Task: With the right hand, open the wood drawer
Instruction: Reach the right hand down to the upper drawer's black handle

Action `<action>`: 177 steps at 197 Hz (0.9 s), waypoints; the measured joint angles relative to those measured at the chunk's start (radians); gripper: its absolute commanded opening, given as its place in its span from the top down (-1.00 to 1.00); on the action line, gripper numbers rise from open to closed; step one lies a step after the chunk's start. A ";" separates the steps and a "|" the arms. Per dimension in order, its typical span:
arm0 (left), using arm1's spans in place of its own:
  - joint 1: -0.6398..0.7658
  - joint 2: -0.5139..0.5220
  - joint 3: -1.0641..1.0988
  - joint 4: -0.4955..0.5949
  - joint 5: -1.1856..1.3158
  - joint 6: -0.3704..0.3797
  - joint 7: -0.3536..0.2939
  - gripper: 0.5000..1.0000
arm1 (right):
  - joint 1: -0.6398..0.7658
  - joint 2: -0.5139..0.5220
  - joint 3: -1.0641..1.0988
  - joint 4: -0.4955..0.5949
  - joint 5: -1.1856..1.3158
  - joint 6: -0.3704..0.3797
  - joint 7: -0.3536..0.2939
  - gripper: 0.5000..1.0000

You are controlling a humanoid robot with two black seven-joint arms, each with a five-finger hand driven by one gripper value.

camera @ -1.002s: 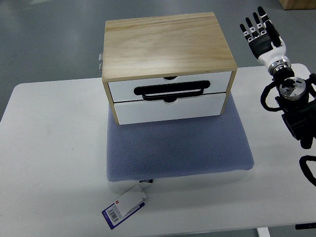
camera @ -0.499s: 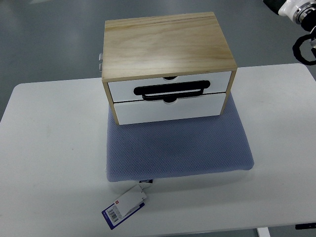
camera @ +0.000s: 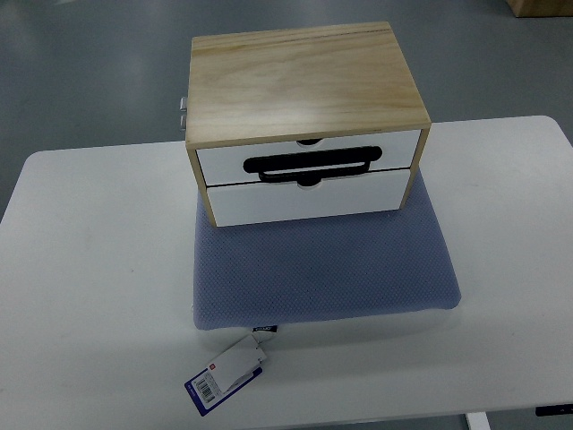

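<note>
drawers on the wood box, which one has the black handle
The upper drawer: the black handle sits on its front. The lower drawer is plain white.

One wood drawer box (camera: 304, 85), two drawers (camera: 307, 154), one pad (camera: 322, 269), one tag (camera: 226, 374)

Only the blue mat (camera: 322, 269) fronts the drawer box (camera: 304, 121).

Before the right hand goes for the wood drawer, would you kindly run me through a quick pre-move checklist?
1. Both white drawer fronts flush in the light wooden two-drawer box: ok.
2. Black loop handle unobstructed: ok.
3. Box squarely seated on the blue-grey textured mat: ok.
4. Mat's white paper tag away from the drawer path: ok.
5. Right hand in view: not ok.
6. Left hand clear of the box: cannot tell, out of view.
</note>
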State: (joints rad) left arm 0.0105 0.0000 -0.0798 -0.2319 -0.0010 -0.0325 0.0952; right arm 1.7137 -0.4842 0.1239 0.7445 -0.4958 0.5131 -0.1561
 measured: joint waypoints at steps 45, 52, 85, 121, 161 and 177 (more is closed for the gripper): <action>0.000 0.000 0.000 0.002 -0.001 0.000 0.000 -1.00 | 0.228 0.029 -0.246 0.285 0.002 0.080 -0.057 -0.78; 0.000 0.000 0.000 0.002 -0.001 0.000 0.000 -1.00 | 0.258 0.037 -0.277 0.333 0.005 0.081 -0.065 -0.78; 0.001 0.000 0.000 0.001 -0.001 0.000 0.000 -1.00 | 0.337 0.089 -0.357 0.488 0.060 0.082 -0.115 -0.78; 0.000 0.000 -0.001 0.003 -0.001 0.000 0.000 -1.00 | 0.335 0.170 -0.369 0.506 0.160 0.063 -0.166 -0.78; 0.000 0.000 -0.002 0.005 -0.001 0.001 0.000 -1.00 | 0.308 0.218 -0.400 0.507 0.273 -0.026 -0.244 -0.78; 0.000 0.000 -0.002 0.006 -0.001 0.001 0.000 -1.00 | 0.298 0.226 -0.408 0.507 0.328 -0.062 -0.273 -0.78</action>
State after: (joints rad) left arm 0.0106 0.0000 -0.0814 -0.2257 -0.0017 -0.0315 0.0951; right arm 2.0116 -0.2582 -0.2842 1.2513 -0.1679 0.4510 -0.4295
